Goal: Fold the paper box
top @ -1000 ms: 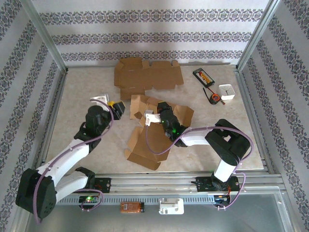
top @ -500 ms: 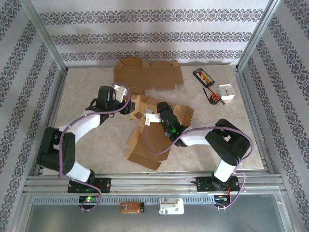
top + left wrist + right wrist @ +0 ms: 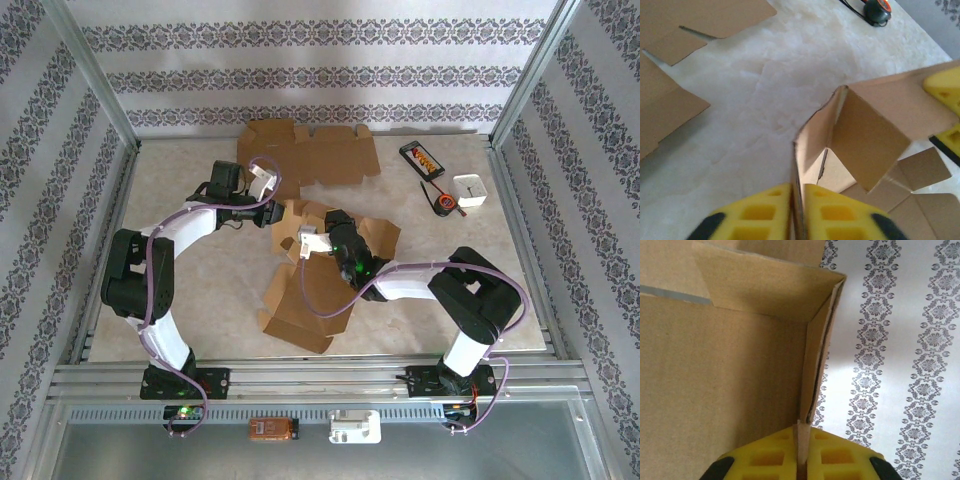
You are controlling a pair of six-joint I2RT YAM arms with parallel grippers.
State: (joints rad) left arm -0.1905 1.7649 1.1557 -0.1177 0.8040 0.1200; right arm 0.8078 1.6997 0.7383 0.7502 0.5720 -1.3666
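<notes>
Centre of the top view: box (image 3: 300, 300) sits half-raised on the bench (image 3: 220, 300). Left pincer (image 3: 797, 192) has swung in from lower left and just clamped shut on the box's upper-left wall edge. Right pincer (image 3: 801, 432) is closed on another wall edge near the middle. Two walls gripped, so folding can go on. Flat sheet (image 3: 305, 155) lies close above the box. Open room lower left and right.

The box (image 3: 300, 300), plain brown cardboard, is lying half folded in the middle of the surface (image 3: 190, 300). Its near flaps are spreading flat toward the near left. At its far end, walls are standing upright and meeting at a corner. The left pincer (image 3: 797, 197) is pinching the thin top edge of one upright wall. The right pincer (image 3: 801, 445) is pinching another wall edge between its pads.
</notes>
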